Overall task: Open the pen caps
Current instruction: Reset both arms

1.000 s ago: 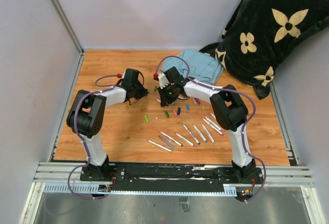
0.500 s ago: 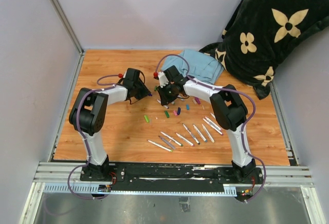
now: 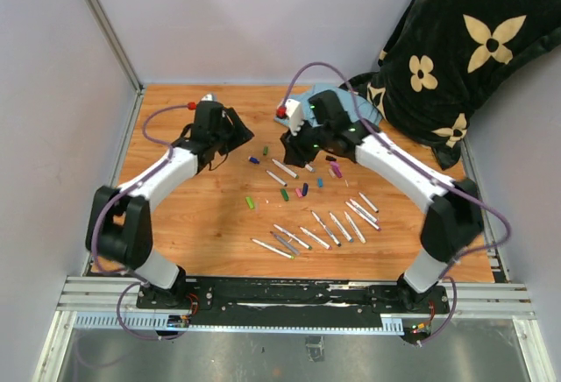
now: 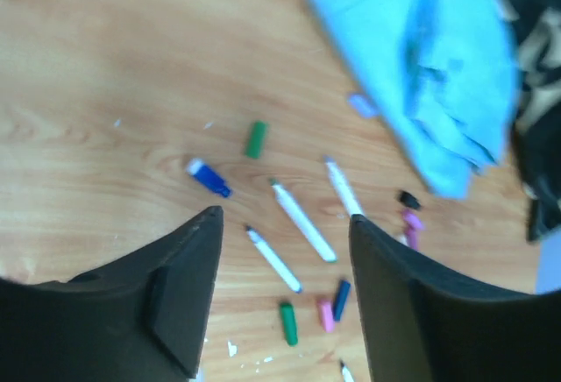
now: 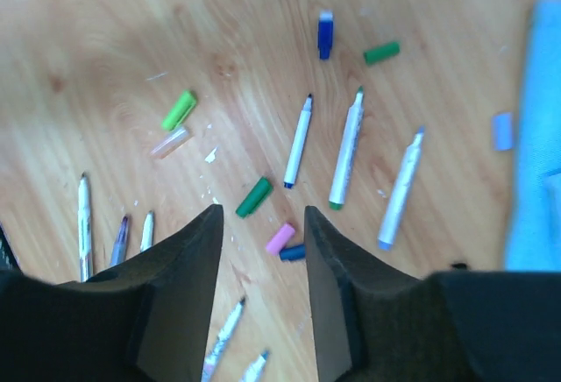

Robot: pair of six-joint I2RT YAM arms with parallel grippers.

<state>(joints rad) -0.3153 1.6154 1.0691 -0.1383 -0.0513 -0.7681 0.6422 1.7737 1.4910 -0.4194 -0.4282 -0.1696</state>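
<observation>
Two pincers: spread, nothing between the fingers of either.
Left pincer (image 3: 237,130): above bare wood at the far left of the scatter; a second ago nearer the middle, tip almost meeting the other one.
Right pincer (image 3: 302,148): above the far end of the scatter, just in front of the cloth (image 3: 351,110); a second ago lower and further left.
Gap between them: well apart now, close together a second ago.
Arms (image 3: 399,172): drawing up now, reaching low over the table a second ago.
Caps (image 3: 284,194): all loose on the surface (image 3: 175,224), strewn between the pincers and the front row; green, pink, blue, magenta, black.
Blue cap (image 4: 208,177): lying free, just beyond one finger (image 4: 188,286); half a second ago right at that pincer's tip.
Green cap (image 4: 255,138): just past the blue one, apart from it; same place as before.
Pens (image 5: 348,147): three bare-tipped, side by side below the right wrist camera; hidden under the pincers a second ago.
Front row (image 3: 320,229): white barrels, slanted, near the arm bases; unmoved.
Blanket (image 3: 465,49): far right corner, unmoved.
</observation>
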